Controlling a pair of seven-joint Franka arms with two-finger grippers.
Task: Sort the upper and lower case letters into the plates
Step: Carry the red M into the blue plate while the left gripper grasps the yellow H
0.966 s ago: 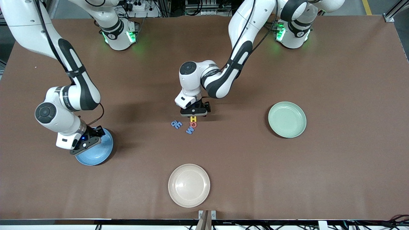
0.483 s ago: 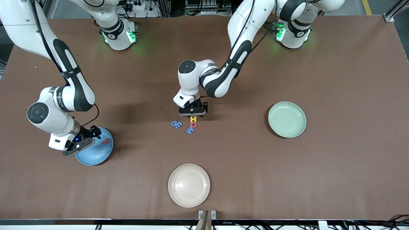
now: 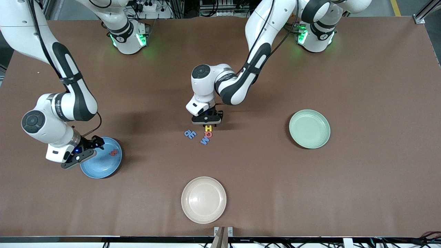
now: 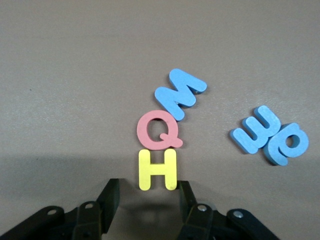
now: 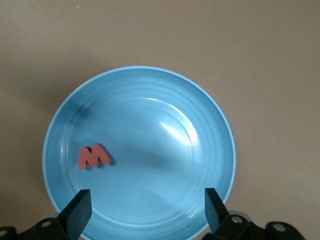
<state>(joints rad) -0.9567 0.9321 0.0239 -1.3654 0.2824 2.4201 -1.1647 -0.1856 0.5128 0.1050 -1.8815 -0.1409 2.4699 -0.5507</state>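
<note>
Left tool (image 4: 145,197) low over the bench, fingers apart flanking the yellow foam H (image 4: 157,170); pink Q (image 4: 159,131) at its 12 o'clock. Right tool (image 5: 145,207), fingers wide apart, over the round blue plate (image 5: 210,125) holding a red letter (image 5: 93,156).

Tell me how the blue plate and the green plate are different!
The blue plate has one small red letter lying in it; the green plate holds no letters. The blue plate sits toward the right arm's end of the table, with the right gripper over its rim, fingers open; the green plate sits toward the left arm's end with no gripper over it. Both are round, shallow and look the same size.
</note>
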